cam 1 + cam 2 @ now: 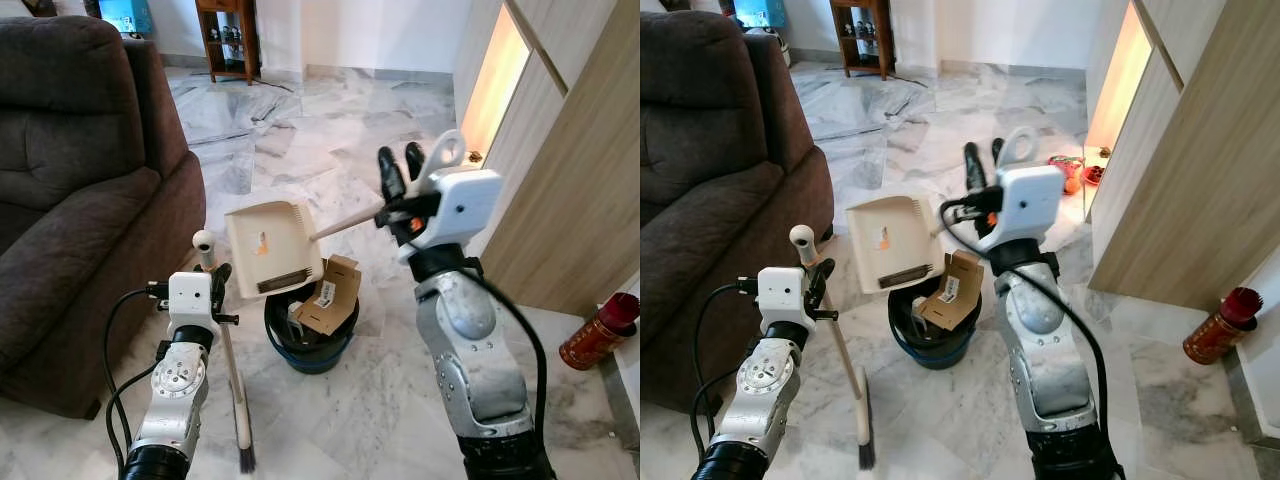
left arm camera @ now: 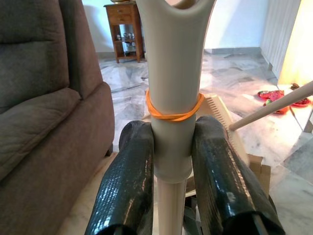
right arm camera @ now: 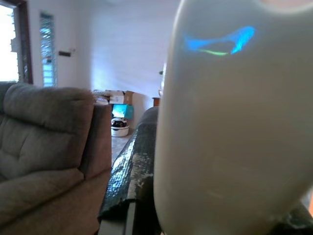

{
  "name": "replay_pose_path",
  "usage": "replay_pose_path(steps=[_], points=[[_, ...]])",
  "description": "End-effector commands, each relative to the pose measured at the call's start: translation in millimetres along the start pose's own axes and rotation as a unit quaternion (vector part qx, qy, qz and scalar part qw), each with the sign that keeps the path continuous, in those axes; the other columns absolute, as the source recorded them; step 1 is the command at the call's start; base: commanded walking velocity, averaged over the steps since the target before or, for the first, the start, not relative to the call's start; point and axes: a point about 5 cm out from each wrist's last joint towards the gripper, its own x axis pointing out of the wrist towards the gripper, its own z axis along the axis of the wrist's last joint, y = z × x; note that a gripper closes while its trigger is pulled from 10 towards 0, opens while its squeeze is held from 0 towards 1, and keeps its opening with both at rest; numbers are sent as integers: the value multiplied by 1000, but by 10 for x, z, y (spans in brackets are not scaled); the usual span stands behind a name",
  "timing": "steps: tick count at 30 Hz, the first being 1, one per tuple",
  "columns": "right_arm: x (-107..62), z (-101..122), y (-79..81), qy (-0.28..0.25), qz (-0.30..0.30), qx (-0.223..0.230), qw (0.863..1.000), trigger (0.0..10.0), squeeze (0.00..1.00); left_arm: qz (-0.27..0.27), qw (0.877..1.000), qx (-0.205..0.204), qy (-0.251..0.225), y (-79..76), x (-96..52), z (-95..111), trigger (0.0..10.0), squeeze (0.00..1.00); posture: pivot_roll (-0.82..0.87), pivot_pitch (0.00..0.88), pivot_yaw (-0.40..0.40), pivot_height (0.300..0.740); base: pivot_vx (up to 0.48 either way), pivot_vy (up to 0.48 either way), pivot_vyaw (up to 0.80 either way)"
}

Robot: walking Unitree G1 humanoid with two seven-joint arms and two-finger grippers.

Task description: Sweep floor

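My right gripper (image 1: 402,165) is shut on the dustpan handle (image 1: 345,222). It holds the cream dustpan (image 1: 268,247) tipped steeply over a dark blue bin (image 1: 310,345) that has folded cardboard (image 1: 332,295) in it. My left gripper (image 1: 213,283) is shut on the broom handle (image 2: 174,98), which carries an orange rubber band (image 2: 173,115). The broom stands nearly upright, its bristles (image 1: 245,455) on the marble floor left of the bin. In the right wrist view the pale dustpan handle (image 3: 234,122) sits against a black finger (image 3: 132,181).
A dark grey sofa (image 1: 80,190) stands close on the left. A wood-panelled wall (image 1: 570,190) runs along the right, with a red cylinder (image 1: 600,332) on the floor beside it. A wooden shelf (image 1: 226,38) stands far back. Small red items (image 1: 1072,170) lie near the lit gap.
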Motion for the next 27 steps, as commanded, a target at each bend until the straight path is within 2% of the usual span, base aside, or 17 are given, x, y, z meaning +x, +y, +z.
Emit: replay_pose_path(steps=[1, 3, 11, 14, 18, 27], points=[[-5, 215, 82, -63, 22, -16, 998, 10000, 0, -3, 1000, 0, -22, 0, 21, 78, 10000, 0, -5, 63, 19, 740, 0, 0, 0], [-25, 216, 173, -72, 50, -38, 995, 10000, 0, -3, 1000, -1, -22, -1, 20, 79, 10000, 0, -5, 65, 19, 740, 0, 0, 0], [-78, 202, 318, -80, 97, -71, 989, 10000, 0, -3, 1000, -2, -22, -5, 18, 74, 10000, 0, -6, 66, 18, 740, 0, 0, 0], [-119, 190, 436, -89, 142, -108, 980, 10000, 0, -4, 1000, -2, -22, -6, 17, 70, 10000, 0, -6, 66, 18, 740, 0, 0, 0], [-171, 200, 569, -103, 171, -119, 973, 10000, 0, -5, 1000, -2, -22, -10, 17, 71, 10000, 0, -9, 64, 17, 740, 0, 0, 0], [-195, 173, 581, -108, 183, -151, 965, 10000, 0, -6, 1000, -1, -23, -18, 16, 70, 10000, 0, -8, 61, 16, 740, 0, 0, 0]])
